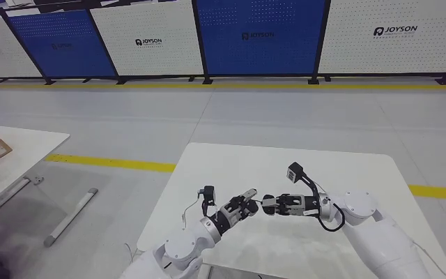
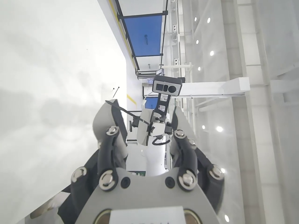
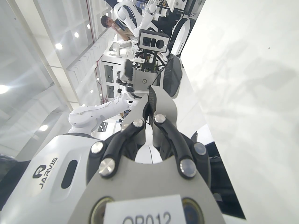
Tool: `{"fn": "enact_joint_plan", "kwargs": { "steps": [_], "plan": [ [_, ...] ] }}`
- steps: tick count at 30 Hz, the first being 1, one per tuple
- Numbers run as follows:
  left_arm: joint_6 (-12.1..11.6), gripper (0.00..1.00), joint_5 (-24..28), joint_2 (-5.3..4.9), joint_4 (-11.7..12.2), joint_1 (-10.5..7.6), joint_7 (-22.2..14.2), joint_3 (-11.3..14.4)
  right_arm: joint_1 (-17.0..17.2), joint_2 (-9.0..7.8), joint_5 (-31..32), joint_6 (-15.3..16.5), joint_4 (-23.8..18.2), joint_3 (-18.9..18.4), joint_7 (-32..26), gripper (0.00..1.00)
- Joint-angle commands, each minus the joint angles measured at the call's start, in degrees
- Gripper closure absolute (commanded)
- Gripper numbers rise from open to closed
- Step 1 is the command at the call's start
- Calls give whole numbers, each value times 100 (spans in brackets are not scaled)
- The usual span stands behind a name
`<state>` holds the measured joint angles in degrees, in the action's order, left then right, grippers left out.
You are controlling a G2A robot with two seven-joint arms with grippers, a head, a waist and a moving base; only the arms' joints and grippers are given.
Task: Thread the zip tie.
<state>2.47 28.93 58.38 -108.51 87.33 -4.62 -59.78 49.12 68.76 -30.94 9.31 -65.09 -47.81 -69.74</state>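
Zip tie (image 2: 127,111) is clamped in my right tool (image 3: 149,99), jaws closed; my left tool (image 2: 144,120) is spread wide, gripping nothing.

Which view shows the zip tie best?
Left wrist view: the zip tie is a clear black strap running from beside one finger of the open left gripper toward the right gripper. Top view gives barely a dark sliver between the grippers. In the right wrist view I cannot make it out.

Logo with lettering: white wall panel (image 1: 148,24) at 11 o'clock, blue wall panel (image 1: 258,17) at 12, far white panel (image 1: 395,52) at 1. Logo with lettering: my body shell (image 3: 35,187). White label (image 3: 144,208), letter-number code: right wrist plate (image 3: 144,178). Left wrist plate (image 2: 144,187): second label (image 2: 147,215), print cut off.
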Motion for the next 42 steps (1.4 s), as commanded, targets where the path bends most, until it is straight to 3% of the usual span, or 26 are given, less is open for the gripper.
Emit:
{"fn": "enact_joint_plan", "kwargs": {
  "steps": [1, 10, 12, 17, 22, 34, 38, 42],
  "plan": [
    [-91, 71, -19, 7, 11, 17, -30, -10, 0, 0, 0, 0, 0, 0, 0, 100],
    [-217, 75, -44, 25, -12, 120, -170, -105, 0, 0, 0, 0, 0, 0, 0, 100],
    [-234, 85, -35, 31, -19, 123, -196, -133, 0, 0, 0, 0, 0, 0, 0, 100],
    [-209, 95, -93, 50, -29, 115, -156, -156, 0, 0, 0, 0, 0, 0, 0, 100],
    [-122, 91, -85, 79, -3, 79, -78, -175, 0, 0, 0, 0, 0, 0, 0, 100],
    [-117, 100, -202, 120, 7, 109, -148, -200, 0, 0, 0, 0, 0, 0, 0, 100],
    [-105, 82, -210, 135, 15, 109, -158, -212, 0, 0, 0, 0, 0, 0, 0, 100],
    [-126, 87, -248, 143, 4, 141, -194, -236, 0, 0, 0, 0, 0, 0, 0, 100]
  ]
}}
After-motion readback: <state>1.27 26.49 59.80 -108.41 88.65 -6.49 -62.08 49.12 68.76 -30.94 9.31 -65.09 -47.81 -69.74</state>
